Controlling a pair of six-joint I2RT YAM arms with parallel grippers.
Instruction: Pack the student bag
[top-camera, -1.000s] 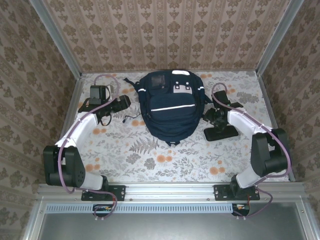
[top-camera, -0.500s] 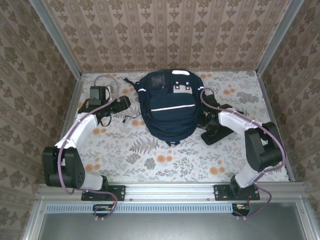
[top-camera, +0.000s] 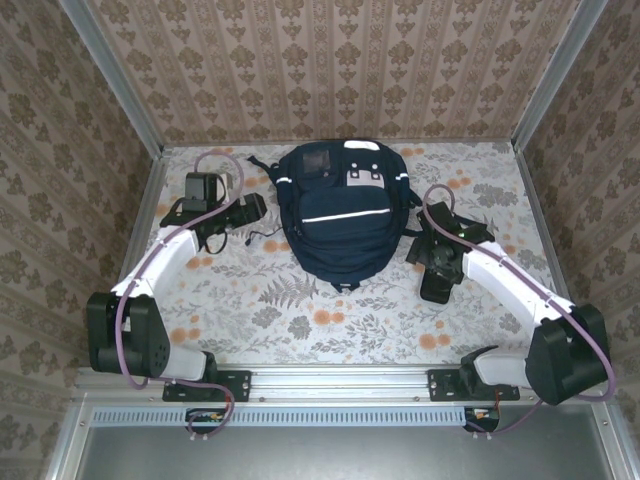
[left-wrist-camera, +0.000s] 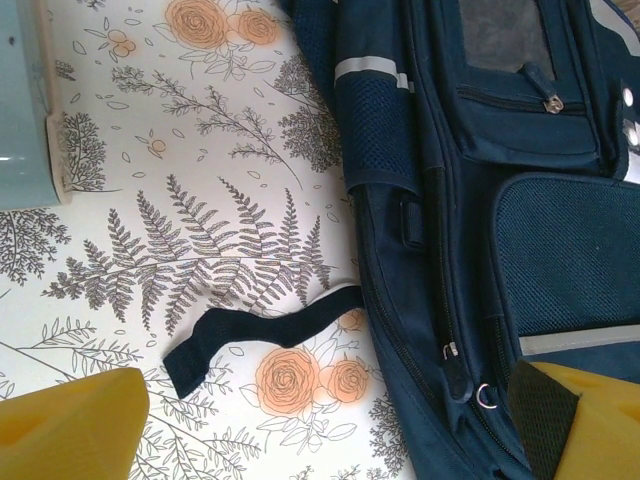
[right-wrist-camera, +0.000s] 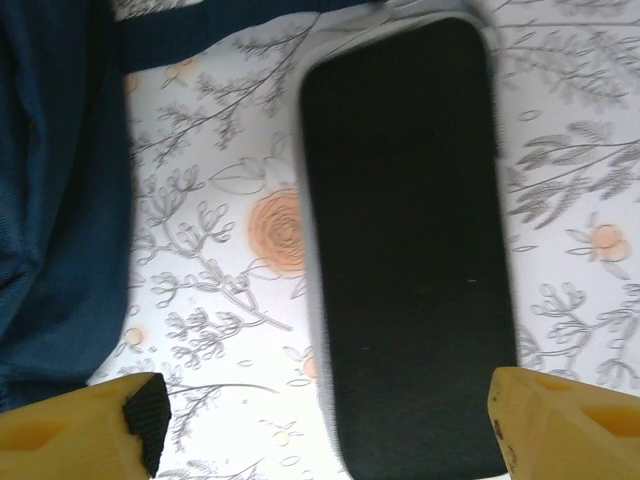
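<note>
Navy fabric, soft and slack, makes up the bag (top-camera: 340, 215), which lies front face up on the far middle of the floral desk (top-camera: 300, 320), between the two arms. It will likely sag and fold wherever it is lifted, so a pinch on loose cloth would only drag a wrinkle. Better holds look to be the metal zip pull (left-wrist-camera: 487, 395) on its left side, the stitched seams, or the loose strap (left-wrist-camera: 250, 335) trailing onto the desk. The mesh pocket (left-wrist-camera: 378, 140) could snag a fingertip. It seems light and flat, probably near empty, and may slide on the cloth when a zip is tugged, so one arm should pin it while the other pulls. The left end effector (left-wrist-camera: 320, 430) hangs with fingers spread wide over the bag's left edge, gripping nothing. The right end effector (right-wrist-camera: 330, 430) is likewise spread, straddling the near end of the flat black case (right-wrist-camera: 405, 240) just right of the bag; whether it touches the case I cannot tell. Papered walls (top-camera: 330, 70) close in the far and side edges, leaving the most free room on the near half.
</note>
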